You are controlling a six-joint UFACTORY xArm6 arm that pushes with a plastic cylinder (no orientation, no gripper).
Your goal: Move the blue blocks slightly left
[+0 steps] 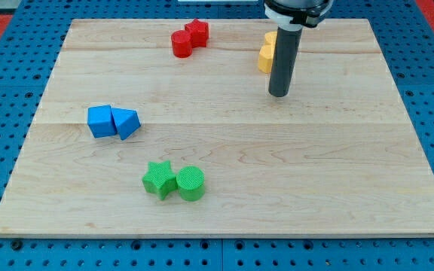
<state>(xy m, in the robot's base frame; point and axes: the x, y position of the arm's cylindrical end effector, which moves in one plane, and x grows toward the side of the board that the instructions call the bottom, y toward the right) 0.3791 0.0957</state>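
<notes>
A blue cube (101,120) and a blue triangular block (127,123) sit touching each other at the left of the wooden board (300,173). My tip (279,93) is at the upper right of the board, far to the right of and above the blue blocks. It stands just below and beside two yellow blocks (267,51), which the rod partly hides.
A red cylinder (181,44) and a red star-like block (197,31) touch near the view's top. A green star (159,179) and a green cylinder (191,183) touch near the bottom middle. Blue pegboard surrounds the board.
</notes>
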